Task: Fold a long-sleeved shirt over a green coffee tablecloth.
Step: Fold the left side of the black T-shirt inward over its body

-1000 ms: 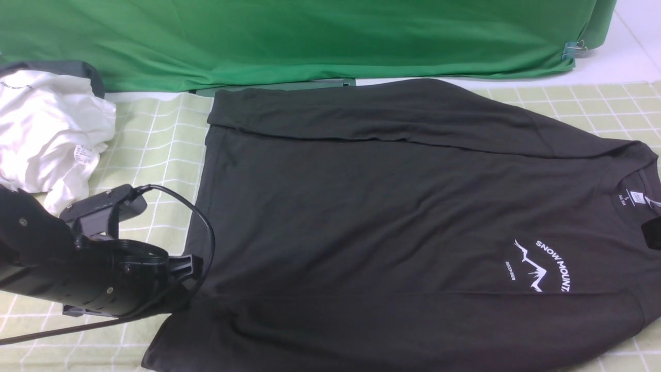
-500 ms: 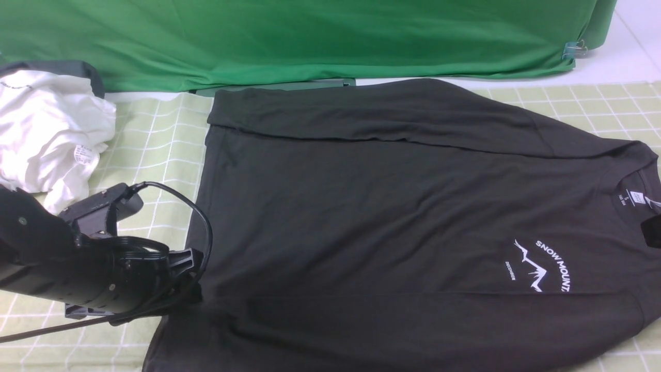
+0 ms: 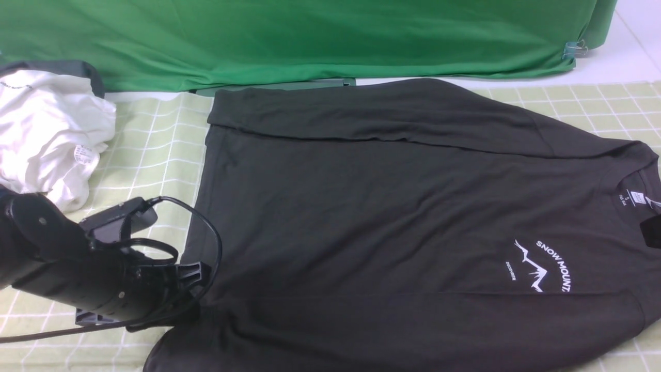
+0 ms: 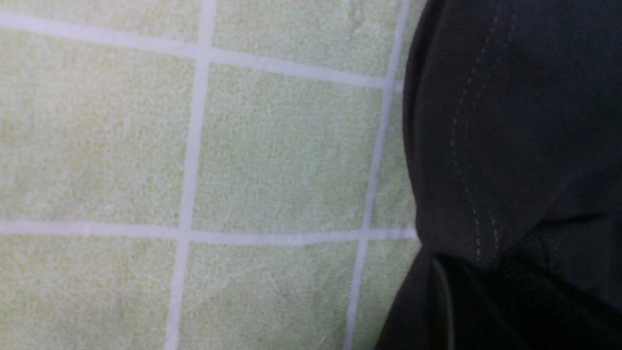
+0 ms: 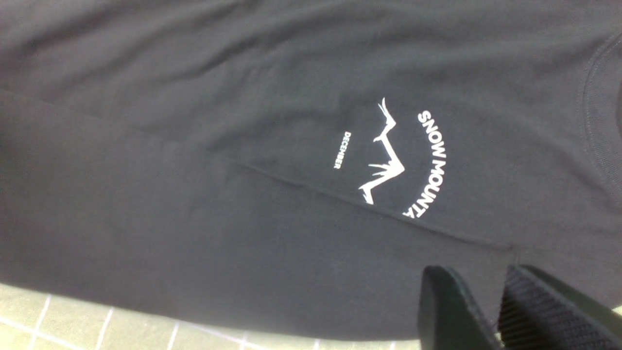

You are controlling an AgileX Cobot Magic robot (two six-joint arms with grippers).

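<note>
The long-sleeved shirt (image 3: 387,206) lies spread face up on the green coffee tablecloth (image 3: 155,139), neck to the right, with both sleeves folded in across the body. My left gripper (image 3: 199,297) is at the shirt's near left hem corner. In the left wrist view the stitched hem (image 4: 466,160) puckers into the jaws beside one dark finger (image 4: 440,296), still closing on the cloth. My right gripper (image 5: 476,270) hovers over the near sleeve below the white print (image 5: 388,155), with a narrow gap between its fingers and nothing in it. It is outside the front view.
A crumpled white garment (image 3: 46,134) lies at the back left. A bright green fabric sheet (image 3: 310,36) hangs along the back, held by a clip (image 3: 573,50). A small black piece (image 3: 651,232) shows at the right edge by the collar.
My left arm has shifted a little to the right and nearer the front edge, and the shirt's near left corner has bunched at its jaws. The rest of the shirt lies as before.
</note>
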